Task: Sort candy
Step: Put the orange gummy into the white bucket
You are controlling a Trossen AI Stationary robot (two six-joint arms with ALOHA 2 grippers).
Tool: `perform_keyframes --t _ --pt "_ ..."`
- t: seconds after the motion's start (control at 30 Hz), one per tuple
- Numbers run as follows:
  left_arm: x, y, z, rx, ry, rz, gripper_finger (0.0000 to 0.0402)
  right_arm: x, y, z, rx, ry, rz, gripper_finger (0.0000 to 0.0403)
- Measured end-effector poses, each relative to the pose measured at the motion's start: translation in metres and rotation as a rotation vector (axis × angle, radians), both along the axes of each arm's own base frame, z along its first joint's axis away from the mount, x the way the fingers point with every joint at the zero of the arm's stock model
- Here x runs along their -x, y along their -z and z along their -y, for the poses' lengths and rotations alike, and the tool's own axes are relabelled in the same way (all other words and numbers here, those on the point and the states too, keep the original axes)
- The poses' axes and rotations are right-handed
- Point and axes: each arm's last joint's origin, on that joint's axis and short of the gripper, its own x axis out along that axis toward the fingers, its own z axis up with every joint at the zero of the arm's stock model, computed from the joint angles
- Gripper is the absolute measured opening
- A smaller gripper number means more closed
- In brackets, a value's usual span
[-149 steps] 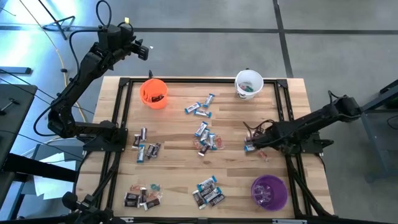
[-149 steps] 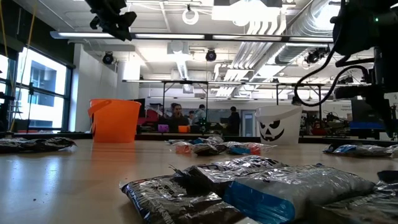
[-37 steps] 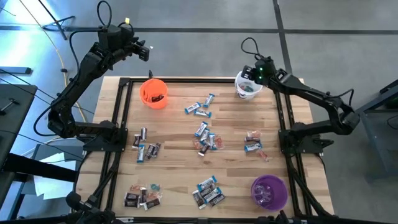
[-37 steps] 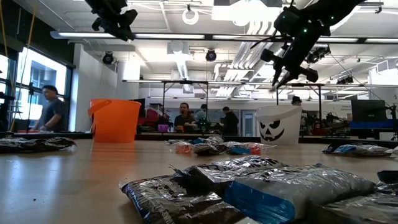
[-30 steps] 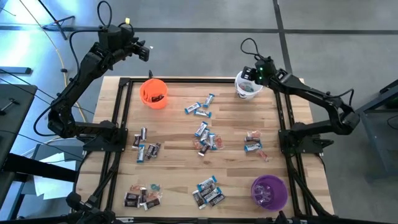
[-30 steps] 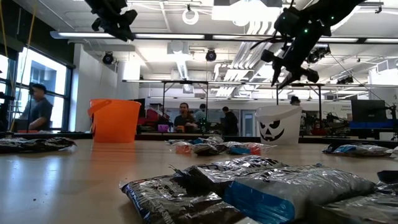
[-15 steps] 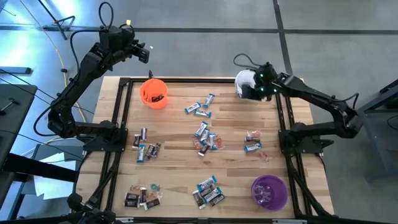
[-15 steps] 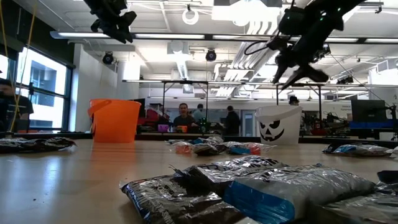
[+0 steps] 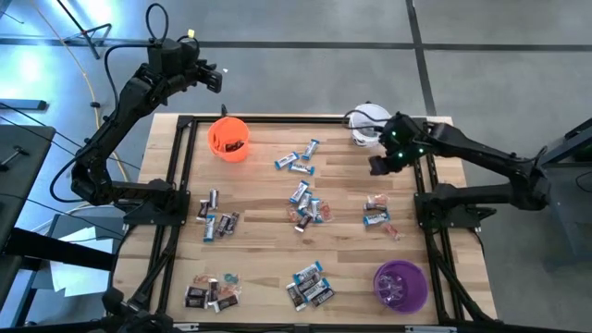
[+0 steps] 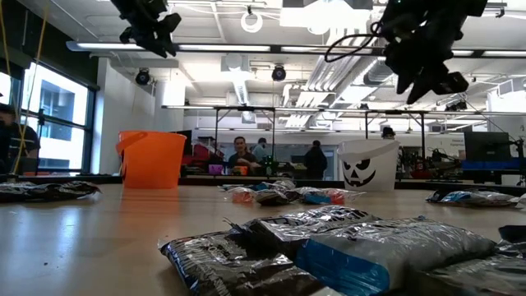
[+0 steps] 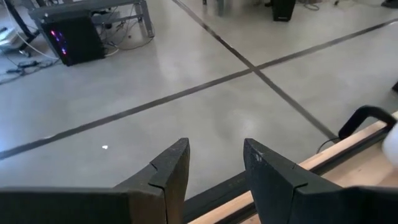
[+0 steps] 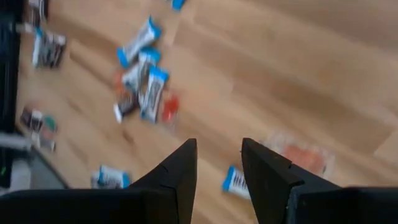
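Note:
The candy lies in several small heaps on the wooden table: blue-and-white pieces [image 9: 296, 163] at the far middle, a mixed heap [image 9: 306, 209] in the centre, reddish and blue pieces [image 9: 377, 214] at the right, and more [image 9: 218, 223] at the left. My right gripper [image 9: 379, 165] hangs open above the table, just nearer than the white cup [image 9: 367, 118], pointing steeply down; its wrist view shows open fingers [image 12: 217, 158] by the right heap. My left gripper [image 9: 212, 78] waits open, high beyond the table's far left corner [image 11: 214, 162].
An orange cup [image 9: 228, 139] stands at the far left and a purple cup [image 9: 400, 285] at the near right. More candy lies near the front edge [image 9: 211, 291] [image 9: 311, 285]. A black frame [image 9: 421, 199] rims the table. People stand in the room beyond [image 10: 240, 156].
My right gripper has moved up and back from low over the right-hand candy heap toward the white cup, and has tipped from nearly level to pointing steeply down. The candy has not moved.

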Motion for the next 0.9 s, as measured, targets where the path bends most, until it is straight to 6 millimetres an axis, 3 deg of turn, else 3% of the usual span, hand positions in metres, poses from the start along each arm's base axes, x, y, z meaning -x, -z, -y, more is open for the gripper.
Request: perform_keyframes --t 0.1,0.23,0.47,0.6,0.73,0.9 --pt "-0.003 0.0 0.002 0.016 0.022 0.031 0.014 0.001 -0.004 -0.007 -0.052 -0.041 -0.013 0.0122" --pt "-0.009 0.0 0.005 0.031 0.063 0.056 0.014 0.002 -0.026 -0.015 -0.03 -0.091 -0.015 0.0122" --pt "-0.023 0.0 0.014 0.045 0.119 0.079 0.014 0.02 -0.08 -0.026 0.181 -0.211 -0.105 0.0122" --pt "-0.031 0.0 0.021 0.063 0.146 0.105 0.014 0.028 -0.095 -0.03 0.272 -0.372 -0.151 0.0122" --pt "-0.039 0.0 0.027 0.081 0.175 0.128 0.014 0.026 -0.096 -0.031 0.341 -0.589 -0.173 0.0122" --pt "-0.049 0.0 0.036 0.092 0.218 0.14 0.014 0.016 -0.079 -0.026 0.417 -0.847 -0.228 0.0122"
